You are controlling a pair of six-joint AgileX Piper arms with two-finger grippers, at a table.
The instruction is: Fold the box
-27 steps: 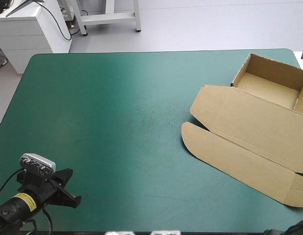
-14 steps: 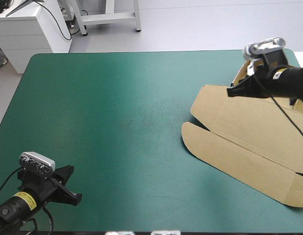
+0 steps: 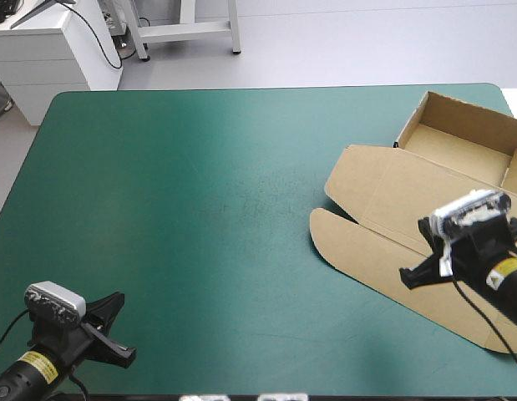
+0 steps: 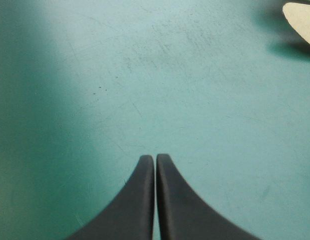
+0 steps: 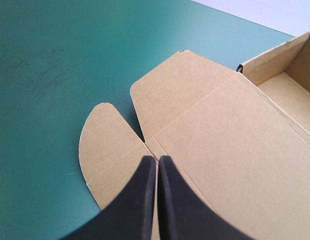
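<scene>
The right gripper has moved from the far side of the box to above its flat lid. On the left, the left gripper waits near the table's front corner, its fingers pressed together and holding nothing. On the right lies the box. Its tray walls are up, so I think most of the folding is done. The lid and round flaps lie flat. The right gripper's fingers are pressed together too and hold nothing. The teal-green cover has faint scuffs.
</scene>
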